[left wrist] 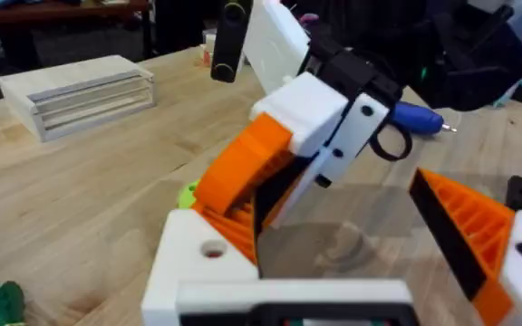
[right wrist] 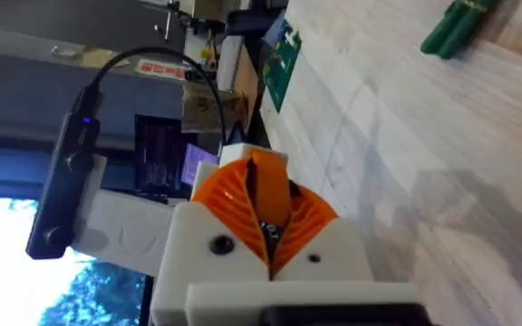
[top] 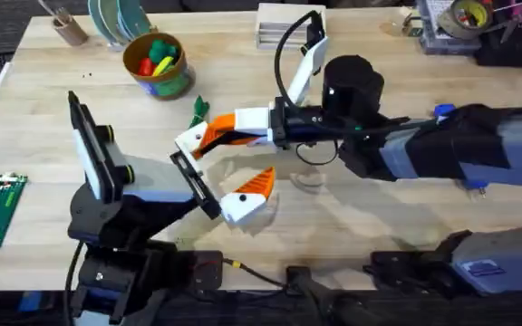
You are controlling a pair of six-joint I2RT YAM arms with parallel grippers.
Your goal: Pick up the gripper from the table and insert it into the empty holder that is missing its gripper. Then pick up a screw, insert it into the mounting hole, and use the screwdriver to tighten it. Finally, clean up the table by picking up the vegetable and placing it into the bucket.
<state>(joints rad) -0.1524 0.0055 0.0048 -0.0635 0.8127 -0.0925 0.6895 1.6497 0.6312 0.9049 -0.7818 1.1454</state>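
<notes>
The left gripper's (top: 229, 165) jaws are spread wide. One finger carries an orange tip (top: 259, 184). The other is the bare white holder (left wrist: 202, 249), with an open screw hole in its face. The right gripper's (top: 214, 136) jaws are pressed together on the loose orange gripper piece (left wrist: 232, 225), which sits right at the holder and touches its inner face. In the left wrist view the piece's ribbed length slants up and away from the holder, in line with the right gripper's own orange pads (left wrist: 243, 163). I cannot tell which end is the thin one.

Far left on the table stands the bucket (top: 157, 63), toy vegetables showing over its rim. Just right of it and nearer the arms lies the green vegetable (top: 198, 110), flat on the wood. Its long axis runs roughly from the near edge to the far edge, and it lies near the right gripper without touching it. Far right, behind the right arm, lies the blue screwdriver (left wrist: 415, 118), on its side.
</notes>
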